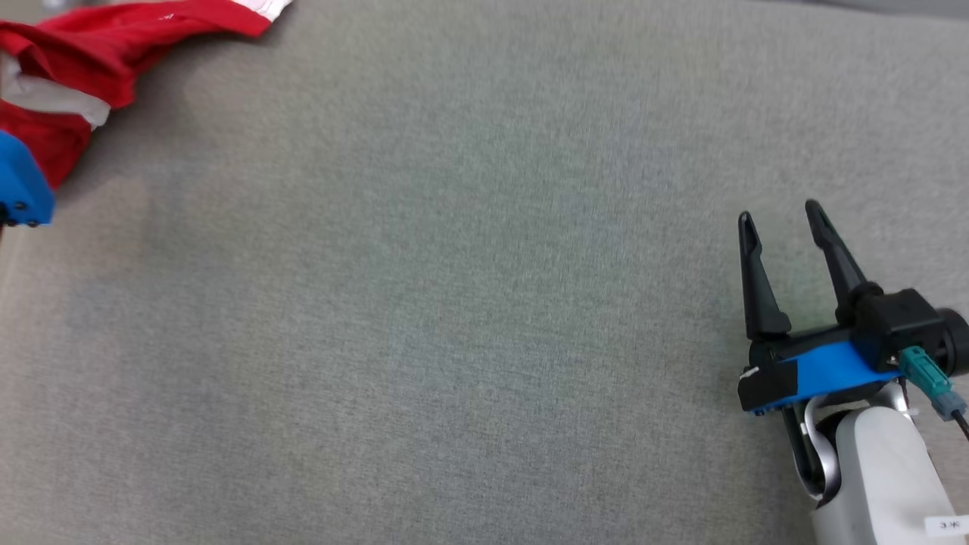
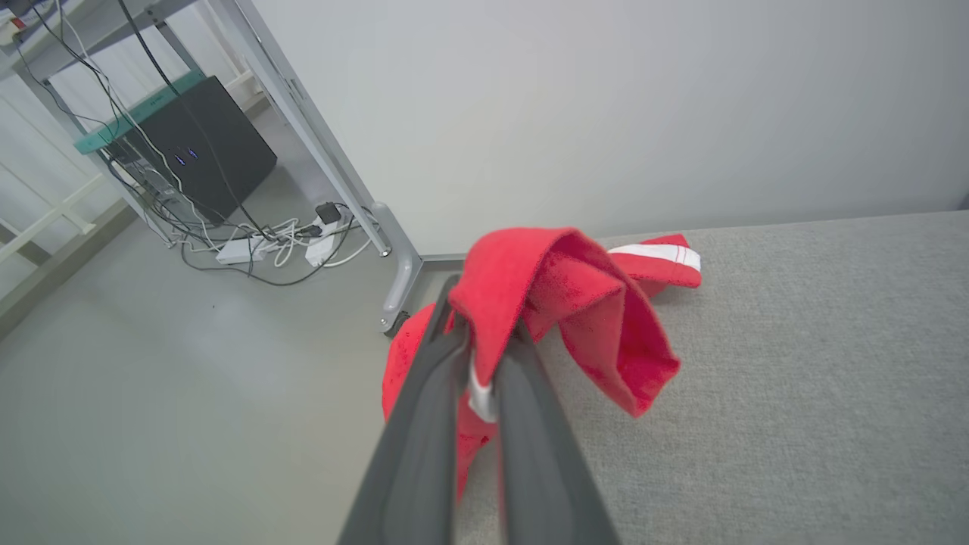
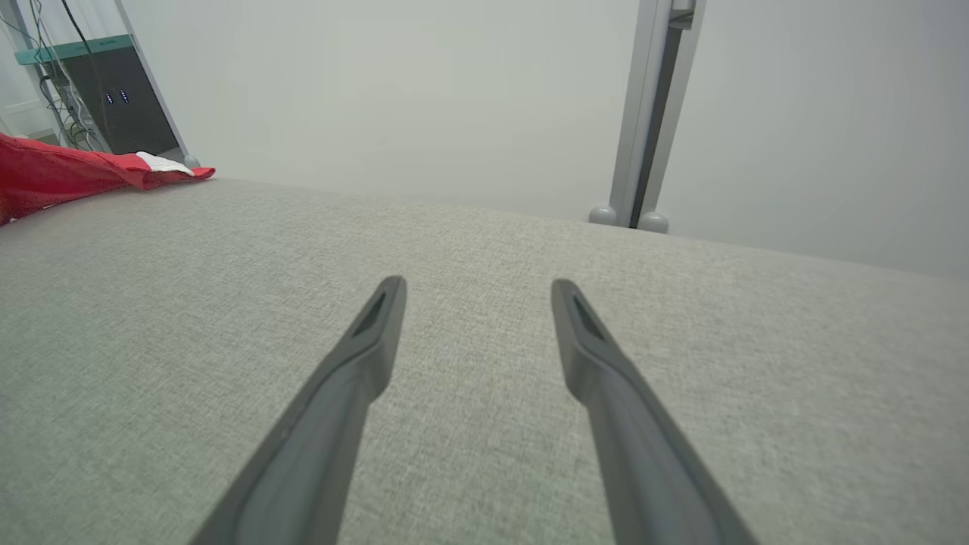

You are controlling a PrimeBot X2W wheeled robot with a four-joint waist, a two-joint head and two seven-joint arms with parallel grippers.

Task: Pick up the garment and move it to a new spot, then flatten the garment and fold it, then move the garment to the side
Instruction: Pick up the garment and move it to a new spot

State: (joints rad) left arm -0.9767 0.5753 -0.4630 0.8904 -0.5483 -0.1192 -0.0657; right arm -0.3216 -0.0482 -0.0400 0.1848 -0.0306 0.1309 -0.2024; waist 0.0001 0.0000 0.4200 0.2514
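A red garment [image 1: 83, 57] with white trim lies bunched at the far left corner of the grey fabric surface [image 1: 454, 303]. In the left wrist view my left gripper [image 2: 481, 333] is shut on a fold of the red garment [image 2: 575, 303], part of it lifted and draped over the fingers, one sleeve with a white band resting on the surface. In the head view a blue part of the left gripper's body sits at the left edge beside the cloth. My right gripper [image 1: 780, 212] is open at the lower right, nothing between its fingers [image 3: 378, 318], far from the garment [image 3: 68, 174].
The surface's left edge drops to a grey floor [image 2: 151, 363], where a metal frame leg [image 2: 333, 166], a black box [image 2: 204, 144] and power cables [image 2: 272, 246] stand. A metal post [image 3: 651, 113] rises behind the far edge. A pale wall lies beyond.
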